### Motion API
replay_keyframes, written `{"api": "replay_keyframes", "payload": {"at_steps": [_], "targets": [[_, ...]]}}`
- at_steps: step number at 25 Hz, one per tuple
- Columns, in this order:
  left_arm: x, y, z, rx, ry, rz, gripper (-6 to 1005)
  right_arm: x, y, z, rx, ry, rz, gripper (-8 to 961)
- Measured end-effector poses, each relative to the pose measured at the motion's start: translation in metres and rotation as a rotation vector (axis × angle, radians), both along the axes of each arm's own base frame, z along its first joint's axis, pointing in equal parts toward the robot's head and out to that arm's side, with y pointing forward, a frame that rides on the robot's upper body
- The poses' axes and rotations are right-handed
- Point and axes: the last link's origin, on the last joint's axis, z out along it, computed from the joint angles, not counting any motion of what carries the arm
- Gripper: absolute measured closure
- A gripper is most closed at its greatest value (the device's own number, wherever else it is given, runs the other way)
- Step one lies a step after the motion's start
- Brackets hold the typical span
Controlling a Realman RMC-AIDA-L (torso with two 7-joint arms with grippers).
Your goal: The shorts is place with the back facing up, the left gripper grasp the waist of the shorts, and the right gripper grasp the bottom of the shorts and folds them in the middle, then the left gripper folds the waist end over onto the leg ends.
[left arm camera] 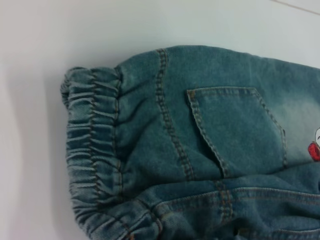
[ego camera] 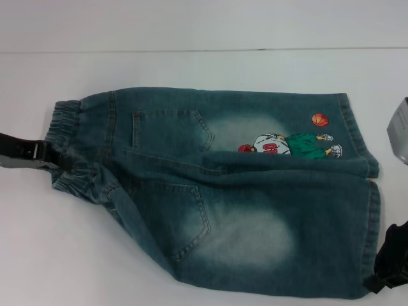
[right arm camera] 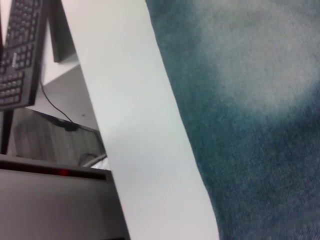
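**Both pincers at the shorts' ends, fold pending**

We find the shorts (ego camera: pixel 223 191) flat mid-frame on the white worktop (ego camera: pixel 191 67), back pockets up. Left pincer (ego camera: pixel 60 156) meets the elastic waist (ego camera: pixel 73 143) at frame left, seemingly clamped on it; the fingers are partly hidden. Right pincer (ego camera: pixel 382 280) sits at the lower-right leg hem (ego camera: pixel 373 236); grip state we cannot tell. We advise lifting both ends evenly. Open worktop lies above; the near edge runs close below.

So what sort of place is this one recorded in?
Probably an office or lab: a plain white table holds only denim shorts, and a keyboard on a desk with a trailing cable shows beyond its edge.
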Motion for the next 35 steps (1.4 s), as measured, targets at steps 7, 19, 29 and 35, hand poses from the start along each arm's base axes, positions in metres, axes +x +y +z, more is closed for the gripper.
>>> {"api": "replay_keyframes", "payload": {"at_steps": [7,19,29,35], "targets": [[-0.003,0.002,0.014,0.055,-0.022,0.023,956,0.012,-0.001,0.022,0.085,0.158,-0.07,932],[-0.014,0.012,0.035,0.22,-0.056,0.034,956,0.026,0.011,0.05,0.553,0.57,-0.27,933],[-0.019,0.027,0.033,0.346,-0.035,0.033,956,0.046,0.029,0.043,0.84,0.637,-0.451,937],[-0.019,0.033,0.029,0.423,-0.067,0.033,957,0.055,0.038,0.031,0.941,0.588,-0.479,936]]}}
